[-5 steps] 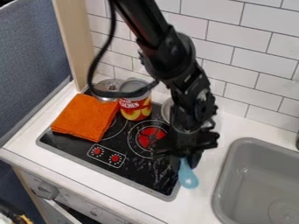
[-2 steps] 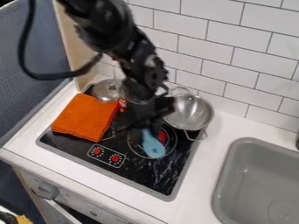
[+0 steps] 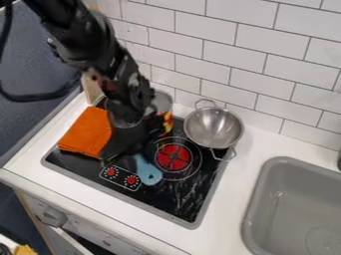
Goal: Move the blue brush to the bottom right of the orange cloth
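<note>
My claw (image 3: 124, 149) hangs over the left part of the stovetop, closed on the blue brush (image 3: 147, 172), whose upper part is hidden behind my black fingers. The smooth, pale handle slants down and to the right from them, ending in a broad rounded tip beside the right-hand red knob (image 3: 131, 180). The other red knob (image 3: 111, 172) lies just below my claw.

Close on my left is the orange cloth (image 3: 86, 132), a soft, thick, folded square near the stovetop's left edge. My claw covers its right side, so I can't see how near the brush comes to it.

To the right of the handle is the round red burner (image 3: 174, 157), ringed with thin pale lines. Glossy, streaked black glass runs from there to the stovetop's lower right corner, bounded by a grey border. Behind my claw stands a can (image 3: 166, 123) with a red and yellow label, partly hidden by my arm. A shiny, round metal bowl (image 3: 213, 127) with two wire handles sits over the stovetop's upper right corner, just beside the burner.

Farther right, a strip of smooth white counter (image 3: 234, 189) separates the stovetop from the grey, round-cornered sink (image 3: 293, 199). Glossy white tiles (image 3: 256, 64) rise behind.
</note>
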{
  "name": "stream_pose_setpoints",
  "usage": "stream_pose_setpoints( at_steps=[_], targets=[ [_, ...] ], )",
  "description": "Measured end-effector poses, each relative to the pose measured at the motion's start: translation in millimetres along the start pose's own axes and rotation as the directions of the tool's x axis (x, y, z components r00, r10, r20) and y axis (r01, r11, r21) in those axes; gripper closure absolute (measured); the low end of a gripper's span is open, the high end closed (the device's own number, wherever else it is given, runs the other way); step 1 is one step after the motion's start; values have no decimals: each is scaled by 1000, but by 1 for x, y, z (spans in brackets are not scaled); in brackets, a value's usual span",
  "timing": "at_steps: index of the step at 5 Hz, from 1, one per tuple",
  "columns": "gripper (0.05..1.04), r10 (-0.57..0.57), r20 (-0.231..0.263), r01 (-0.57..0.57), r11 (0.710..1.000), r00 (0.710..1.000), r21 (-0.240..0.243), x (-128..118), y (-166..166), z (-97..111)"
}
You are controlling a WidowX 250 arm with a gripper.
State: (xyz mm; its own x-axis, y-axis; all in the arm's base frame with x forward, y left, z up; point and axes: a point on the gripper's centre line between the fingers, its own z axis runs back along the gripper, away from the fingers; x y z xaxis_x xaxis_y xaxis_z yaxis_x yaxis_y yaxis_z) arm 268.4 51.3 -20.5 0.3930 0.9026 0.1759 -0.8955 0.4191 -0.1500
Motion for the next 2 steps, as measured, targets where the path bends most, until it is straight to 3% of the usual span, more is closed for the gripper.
stream_pose_setpoints(
  at_steps=[1,2],
  targets=[
    [746,6,-6,-5,997,1000,76,-3,16,-12],
    [746,38,-34,-34,995,999,97,-5,26,-21]
  ],
)
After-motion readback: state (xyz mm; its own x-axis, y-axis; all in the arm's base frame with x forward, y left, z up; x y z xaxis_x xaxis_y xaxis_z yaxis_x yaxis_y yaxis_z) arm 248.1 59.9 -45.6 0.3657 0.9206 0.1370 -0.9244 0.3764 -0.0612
